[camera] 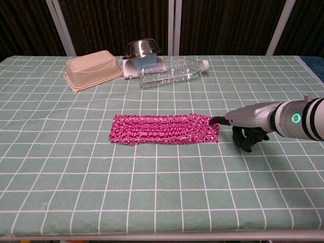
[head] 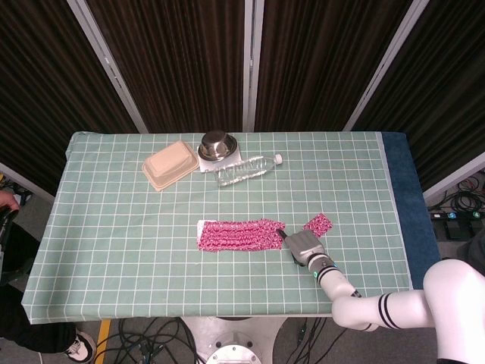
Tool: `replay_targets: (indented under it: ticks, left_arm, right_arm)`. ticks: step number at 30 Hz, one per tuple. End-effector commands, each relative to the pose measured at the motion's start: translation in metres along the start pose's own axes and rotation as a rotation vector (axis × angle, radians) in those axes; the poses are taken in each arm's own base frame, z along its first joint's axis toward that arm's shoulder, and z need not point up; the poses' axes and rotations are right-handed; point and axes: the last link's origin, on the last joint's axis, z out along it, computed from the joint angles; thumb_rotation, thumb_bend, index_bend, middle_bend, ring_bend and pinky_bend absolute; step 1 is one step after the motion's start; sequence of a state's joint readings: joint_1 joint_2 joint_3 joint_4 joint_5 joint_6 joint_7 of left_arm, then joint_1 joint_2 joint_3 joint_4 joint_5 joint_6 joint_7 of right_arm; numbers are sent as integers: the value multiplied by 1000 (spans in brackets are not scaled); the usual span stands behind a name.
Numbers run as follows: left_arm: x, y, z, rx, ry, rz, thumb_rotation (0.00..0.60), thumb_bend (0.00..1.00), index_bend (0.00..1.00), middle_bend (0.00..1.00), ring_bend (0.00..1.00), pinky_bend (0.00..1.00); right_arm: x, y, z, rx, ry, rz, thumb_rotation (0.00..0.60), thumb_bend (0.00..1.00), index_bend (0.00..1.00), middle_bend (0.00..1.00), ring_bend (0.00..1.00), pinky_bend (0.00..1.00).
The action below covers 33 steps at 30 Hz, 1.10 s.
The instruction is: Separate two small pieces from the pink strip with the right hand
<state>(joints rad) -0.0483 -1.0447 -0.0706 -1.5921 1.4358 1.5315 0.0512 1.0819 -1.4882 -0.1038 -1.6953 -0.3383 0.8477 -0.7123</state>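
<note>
- The pink strip (head: 239, 234) lies flat near the middle of the green checked tablecloth (head: 114, 227), its long side running left to right.
- The right hand (head: 301, 246) is at the strip's right end; in the chest view one dark fingertip (camera: 212, 121) touches that end while the other fingers curl under the palm. Whether it pinches the cloth or only touches it, I cannot tell.
- Only the head view shows a small pink piece (head: 318, 224) lying apart, just beyond the right hand; in the chest view the hand hides it.
- The left hand shows only dimly, at the far left edge of the head view.
- At the far side stand a beige lidded food box (camera: 93, 69), a steel bowl (camera: 142, 48) on a white block (camera: 144, 64), and a clear plastic bottle (camera: 172, 72) on its side.
- A green light (camera: 295, 118) glows on the right wrist; no writing can be read.
</note>
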Motion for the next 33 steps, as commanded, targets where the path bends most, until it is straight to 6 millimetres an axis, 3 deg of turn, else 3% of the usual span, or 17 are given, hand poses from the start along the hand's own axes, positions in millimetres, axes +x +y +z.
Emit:
replay_targets:
  ticks: [1,12,24,33]
  left_arm:
    - [0,1,1,-1,1,0,600,190,84,68,0,137]
    - [-1,5,1,-6,-2,7,600,191,84,68,0,137]
    - [1,10,0,-20,4,13,600,191,84,68,0,137]
    - [0,13,0,-26,1,13,600,190,84,68,0,137]
  right_arm:
    - [-3,7,-8,-12,3,-11,600,1000,17,869,873,739]
    - [-27,28,-25,-42,-43,-24,600,1000,56,869,873,739]
    - [-52,39,-61,-17,-26,-22,600,1000,57,868,873,740]
    - [-60,44,-83,4,-7,-20,600,1000,58,869,873,739]
